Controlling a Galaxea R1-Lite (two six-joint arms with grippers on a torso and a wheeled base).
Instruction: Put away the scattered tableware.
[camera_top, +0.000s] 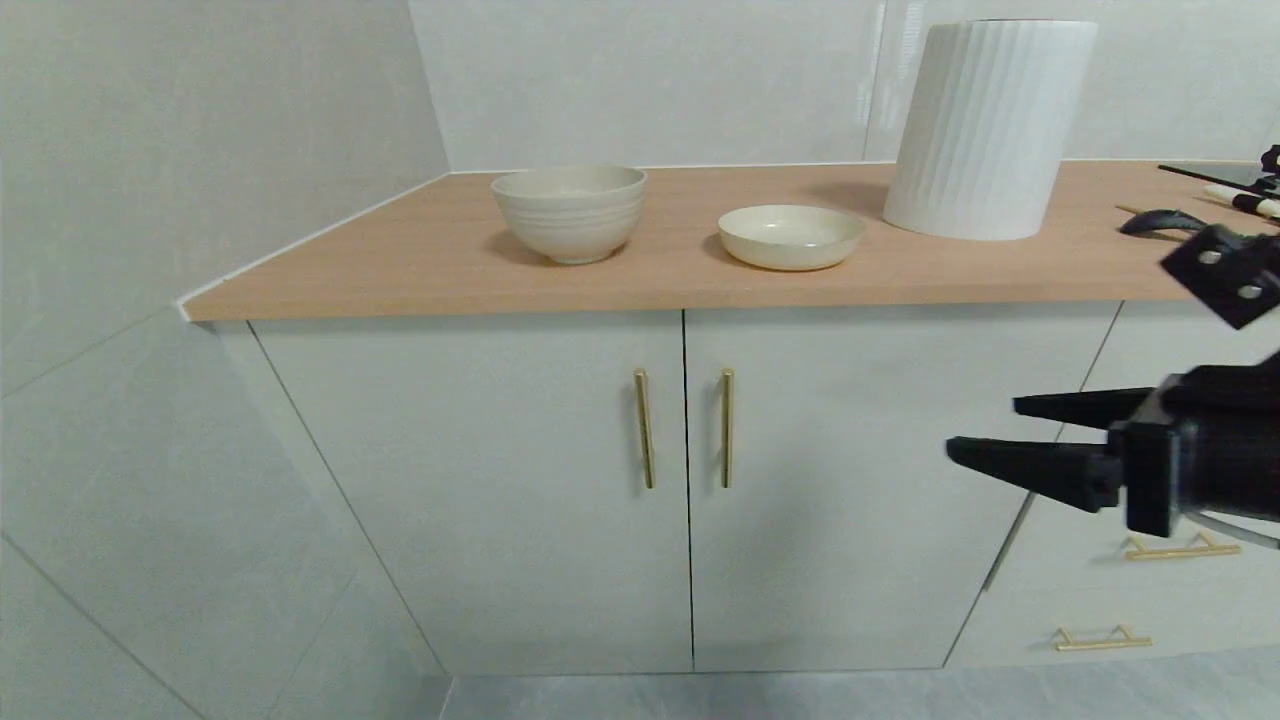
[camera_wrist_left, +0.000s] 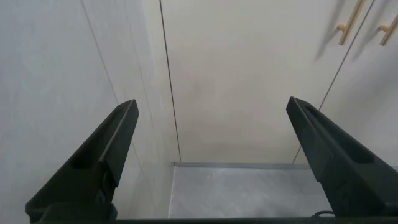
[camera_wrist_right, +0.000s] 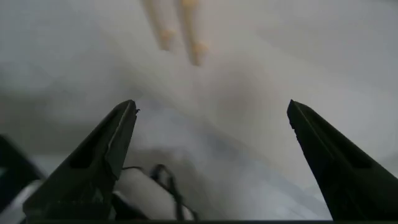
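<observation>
A deep beige bowl and a shallow cream dish stand apart on the wooden countertop. At the counter's far right lie a dark spoon and thin utensils. My right gripper hangs open and empty in front of the lower cabinet, right of the double doors; in its own view the open gripper faces two blurred gold handles. My left gripper is open and empty, low down, facing the cabinet's corner and the floor.
A tall white ribbed canister stands on the counter behind the dish. Two shut cabinet doors carry gold handles at their meeting edge. Drawers with gold pulls are at the right. A tiled wall bounds the left.
</observation>
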